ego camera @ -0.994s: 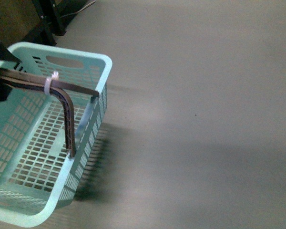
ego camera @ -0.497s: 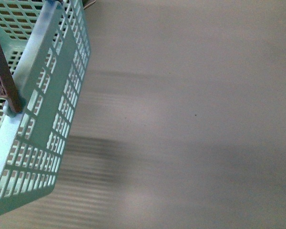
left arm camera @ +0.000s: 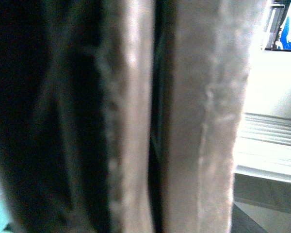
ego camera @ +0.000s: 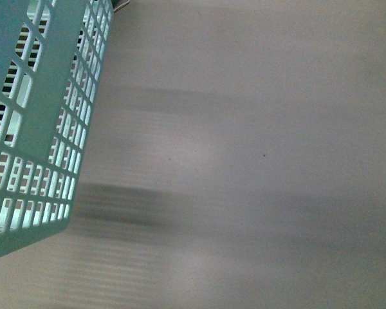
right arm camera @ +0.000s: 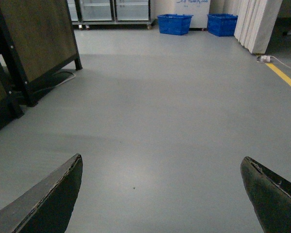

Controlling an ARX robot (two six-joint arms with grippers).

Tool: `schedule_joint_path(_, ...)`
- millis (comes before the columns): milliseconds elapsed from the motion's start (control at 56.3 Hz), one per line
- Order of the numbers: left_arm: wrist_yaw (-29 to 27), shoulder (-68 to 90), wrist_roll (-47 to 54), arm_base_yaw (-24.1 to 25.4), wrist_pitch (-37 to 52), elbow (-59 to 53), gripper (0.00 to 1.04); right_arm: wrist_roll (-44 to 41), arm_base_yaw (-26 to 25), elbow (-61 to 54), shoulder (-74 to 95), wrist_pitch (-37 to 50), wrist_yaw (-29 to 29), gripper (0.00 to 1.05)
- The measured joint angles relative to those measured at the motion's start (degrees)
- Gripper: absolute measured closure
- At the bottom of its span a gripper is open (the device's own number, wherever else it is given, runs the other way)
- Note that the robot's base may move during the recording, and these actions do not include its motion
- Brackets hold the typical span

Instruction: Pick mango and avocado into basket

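Note:
The light teal basket [ego camera: 48,116] fills the left edge of the front view, lifted and tilted, with its slotted side turned to the camera. My left gripper [left arm camera: 153,145] is shut on the basket; in the left wrist view its brownish-grey handle bars [left arm camera: 199,121] fill the picture, blurred and very close. My right gripper [right arm camera: 160,187] is open and empty, its dark fingertips [right arm camera: 53,199] wide apart over bare grey floor. The mango and the avocado are out of view.
The grey floor [ego camera: 257,161] spreads to the right of the basket. In the right wrist view a dark wooden stand [right arm camera: 34,43] is at one side, blue crates [right arm camera: 174,23] and glass-door fridges [right arm camera: 111,9] are far off, and a yellow floor line [right arm camera: 283,77] runs past.
The basket has risen and swung left, closer to the front camera. Its handles and rim have left the front view; only the slotted side shows now.

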Motion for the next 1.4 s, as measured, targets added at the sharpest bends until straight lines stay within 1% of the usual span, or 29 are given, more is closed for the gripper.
schedule_joint_path(1402,0.0,0.11,-0.11,0.0,-0.11,0.0,0.78,0.0,0.0,0.0,0.0,-0.02,0.0,0.09)
